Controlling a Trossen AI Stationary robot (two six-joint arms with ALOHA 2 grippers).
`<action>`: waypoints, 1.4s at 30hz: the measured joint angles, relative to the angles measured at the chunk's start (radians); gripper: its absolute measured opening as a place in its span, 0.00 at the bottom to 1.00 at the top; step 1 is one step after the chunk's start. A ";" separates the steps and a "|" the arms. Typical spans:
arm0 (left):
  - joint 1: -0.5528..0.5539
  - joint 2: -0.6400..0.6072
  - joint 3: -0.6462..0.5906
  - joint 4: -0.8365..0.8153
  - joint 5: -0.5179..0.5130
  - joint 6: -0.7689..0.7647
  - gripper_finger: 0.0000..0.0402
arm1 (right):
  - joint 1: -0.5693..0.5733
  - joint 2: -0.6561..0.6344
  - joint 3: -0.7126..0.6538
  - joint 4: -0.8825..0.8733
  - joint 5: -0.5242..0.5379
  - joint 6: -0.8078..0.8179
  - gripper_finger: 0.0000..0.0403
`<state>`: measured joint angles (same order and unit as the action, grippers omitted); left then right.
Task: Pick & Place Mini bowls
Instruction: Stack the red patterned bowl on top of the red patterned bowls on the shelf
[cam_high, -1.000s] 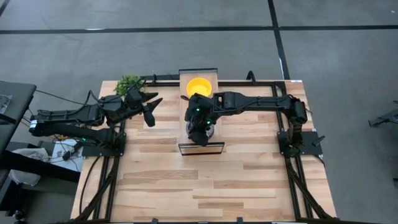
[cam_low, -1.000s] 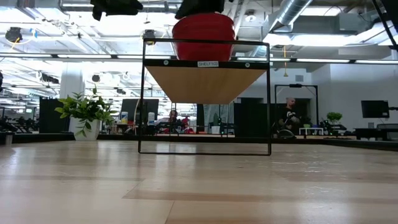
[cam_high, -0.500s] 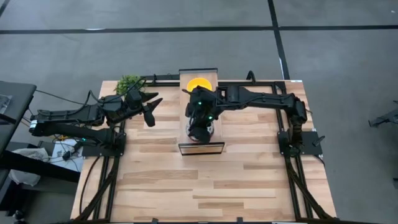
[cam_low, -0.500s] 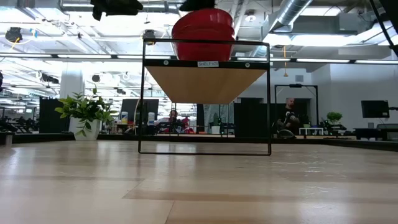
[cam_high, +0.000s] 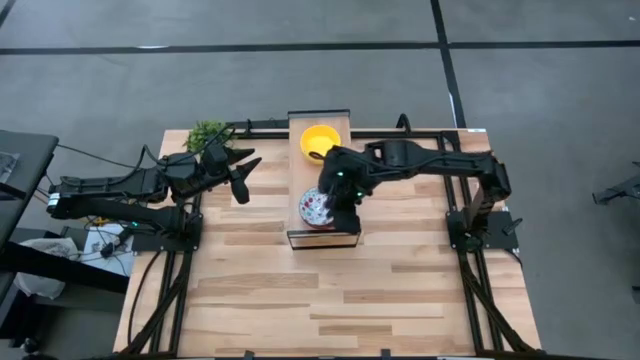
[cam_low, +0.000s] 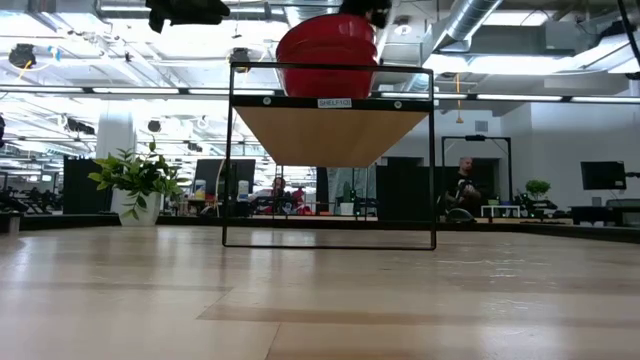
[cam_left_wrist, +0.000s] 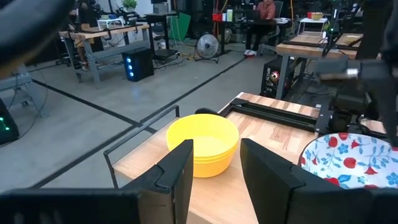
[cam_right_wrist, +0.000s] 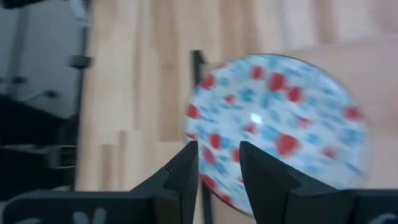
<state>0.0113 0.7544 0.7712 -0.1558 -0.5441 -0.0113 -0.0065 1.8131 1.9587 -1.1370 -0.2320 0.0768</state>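
From above, a floral bowl (cam_high: 316, 207) and yellow bowls (cam_high: 319, 140) sit apart on a small shelf (cam_high: 322, 238); the right gripper (cam_high: 349, 205) hangs beside the floral one, the left gripper (cam_high: 243, 178) waits near a plant (cam_high: 206, 133). Low down, red bowl undersides (cam_low: 327, 55) rest on the shelf top. Left wrist: fingers spread, yellow stack (cam_left_wrist: 203, 145) ahead. Right wrist: fingers apart, holding nothing, over the floral bowl (cam_right_wrist: 277, 127).

Floor (cam_high: 250, 80): grey concrete slabs with dark seams around the pale wooden surface (cam_high: 330, 290). Ceiling (cam_low: 520, 30): exposed ducts and strip lighting, bright. A white pillar (cam_low: 115, 140) stands in the open hall. Workbenches (cam_left_wrist: 118, 34) and a floor fan (cam_left_wrist: 207, 45) occupy the room. A distant person (cam_low: 465, 180) appears seated, though detail is poor.
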 joint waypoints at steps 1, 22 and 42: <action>0.000 0.000 0.000 0.000 0.000 0.000 0.33 | 0.006 -0.010 0.000 -0.012 0.036 0.002 0.26; 0.000 0.000 0.000 0.008 0.000 -0.005 0.33 | 0.059 0.003 -0.065 -0.127 0.238 0.073 0.27; 0.000 0.000 0.000 0.042 0.000 -0.005 0.33 | 0.021 0.030 0.039 0.073 0.120 -0.053 0.26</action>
<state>0.0109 0.7547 0.7712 -0.1139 -0.5438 -0.0158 0.0145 1.8433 1.9980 -1.0641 -0.1117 0.0235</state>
